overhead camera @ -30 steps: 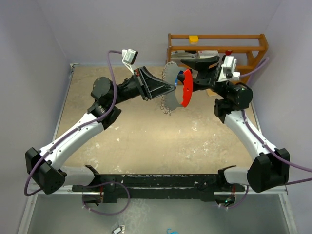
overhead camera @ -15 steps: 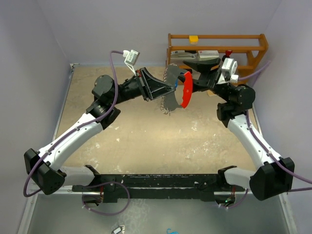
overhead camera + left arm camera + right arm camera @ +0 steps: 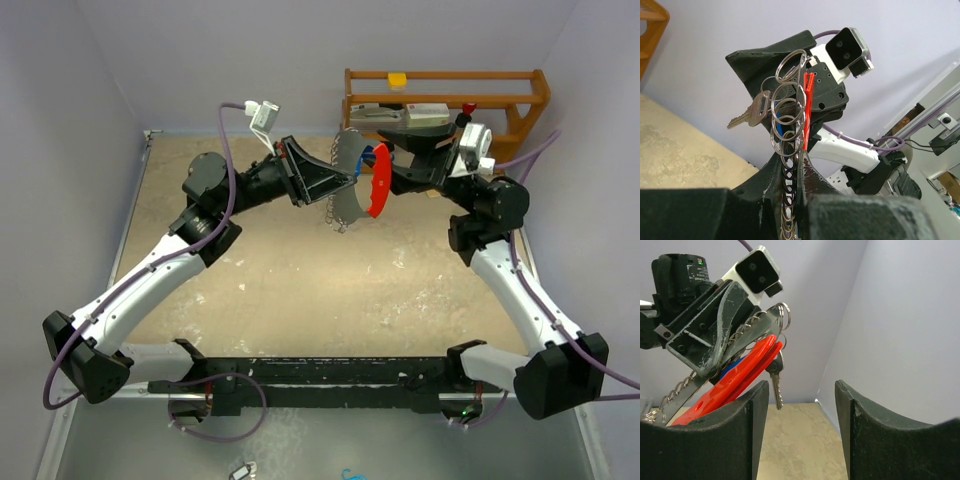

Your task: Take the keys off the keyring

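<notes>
The right gripper (image 3: 800, 390) eases back a touch from the red fob (image 3: 377, 180), fingers partly open and empty. The left gripper (image 3: 790, 172) stays pinched on the keyring (image 3: 787, 107), held up in mid-air between the arms. The silver key (image 3: 751, 113) and the blue-headed key (image 3: 733, 367) still hang there. Nothing's off yet, and this looks like lining up for a fresh grab.
</notes>
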{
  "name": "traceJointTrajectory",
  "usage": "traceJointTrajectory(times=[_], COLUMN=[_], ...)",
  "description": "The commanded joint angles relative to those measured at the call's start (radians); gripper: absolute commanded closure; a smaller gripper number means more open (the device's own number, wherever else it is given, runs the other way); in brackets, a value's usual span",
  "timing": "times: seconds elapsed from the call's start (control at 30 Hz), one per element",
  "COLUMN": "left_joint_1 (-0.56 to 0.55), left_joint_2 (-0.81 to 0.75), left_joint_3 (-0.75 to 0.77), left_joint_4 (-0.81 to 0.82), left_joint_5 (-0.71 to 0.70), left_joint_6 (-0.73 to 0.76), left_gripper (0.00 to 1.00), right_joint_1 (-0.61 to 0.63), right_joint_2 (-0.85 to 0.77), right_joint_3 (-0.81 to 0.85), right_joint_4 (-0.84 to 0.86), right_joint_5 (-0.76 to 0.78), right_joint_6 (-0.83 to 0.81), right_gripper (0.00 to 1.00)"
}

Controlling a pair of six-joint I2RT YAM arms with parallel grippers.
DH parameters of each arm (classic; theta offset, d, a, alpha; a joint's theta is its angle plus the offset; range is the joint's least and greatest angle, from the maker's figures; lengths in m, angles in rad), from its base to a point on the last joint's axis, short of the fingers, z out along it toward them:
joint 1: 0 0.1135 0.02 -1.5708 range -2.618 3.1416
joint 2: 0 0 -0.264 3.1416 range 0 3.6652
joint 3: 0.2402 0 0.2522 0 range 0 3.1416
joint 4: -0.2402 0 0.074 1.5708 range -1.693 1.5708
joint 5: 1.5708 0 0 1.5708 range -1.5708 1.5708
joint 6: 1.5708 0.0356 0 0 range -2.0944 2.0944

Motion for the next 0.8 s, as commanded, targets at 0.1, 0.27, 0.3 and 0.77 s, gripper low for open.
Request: traceJointTrajectory(times=[0.1, 0.27, 0.3, 0.77], left_joint_1=[0.002, 0.002, 0.002, 0.002], left_joint_2=[0.001, -0.012, -0.013, 0.115], left_joint_3=[0.059, 0.113, 0.118, 0.038], left_joint_4=[-0.02, -0.247, -0.278, -0.097], left_joint_5=[-0.046, -0.155, -0.172, -0.066], left_joint_6=[0.093, 0.269, 0.293, 0.183], left_gripper=[1.0, 1.0, 1.0, 1.0], right_joint_1=[-0.004, -0.004, -0.004, -0.004], right_joint_2=[0.048, 0.043, 0.039, 0.113], right_joint_3=[0.038, 0.036, 0.035, 0.079], right_joint_4=[0.227, 0.239, 0.237, 0.422], right_joint_5=[-0.094, -0.085, -0.08, -0.085], right_joint_6=[0.198, 0.204, 0.2, 0.373], right_gripper=[0.41, 0.41, 0.41, 0.33])
